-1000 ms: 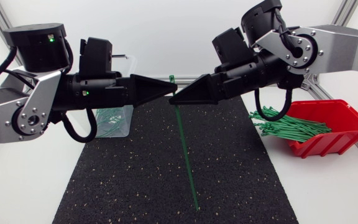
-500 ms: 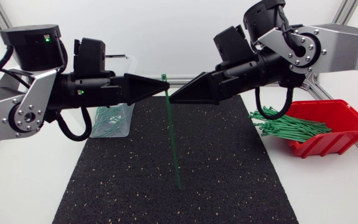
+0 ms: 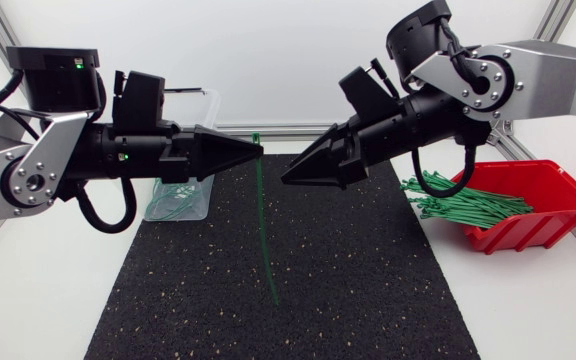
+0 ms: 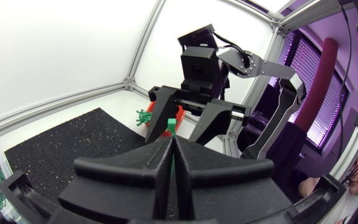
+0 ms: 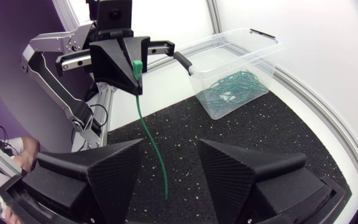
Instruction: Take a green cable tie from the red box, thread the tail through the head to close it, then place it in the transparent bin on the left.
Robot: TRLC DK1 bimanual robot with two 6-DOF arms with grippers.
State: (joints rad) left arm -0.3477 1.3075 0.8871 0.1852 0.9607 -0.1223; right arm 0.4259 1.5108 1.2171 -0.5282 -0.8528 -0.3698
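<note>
From above, the left gripper (image 3: 254, 151) is over the far edge of the black mat (image 3: 368, 290), its fingers pinched on the head end of the green cable tie (image 3: 263, 230), which hangs down over the middle of the mat. The right gripper (image 3: 290, 178) points at it from the right, a narrow gap between the two tips. The red box (image 3: 558, 195) sits near the table's (image 3: 28, 300) right edge, a bundle of green ties (image 3: 468, 208) spilling over its rim toward the mat. The transparent bin (image 3: 196, 198) stands at the mat's far left corner, partly behind the left arm. In the left wrist view, the left gripper (image 4: 169, 146) has its fingers pressed together, the cable tie (image 4: 168, 126) showing just past them and the right gripper (image 4: 194, 118) facing it beyond. In the right wrist view, the right gripper (image 5: 171, 142) is spread wide and grips nothing. The cable tie (image 5: 151, 134) hangs ahead of the gap from the left gripper (image 5: 134, 78), touching neither finger. The transparent bin (image 5: 253, 46) stands beyond on the white table beside the mat's edge, holding looped ties (image 5: 232, 87).
</note>
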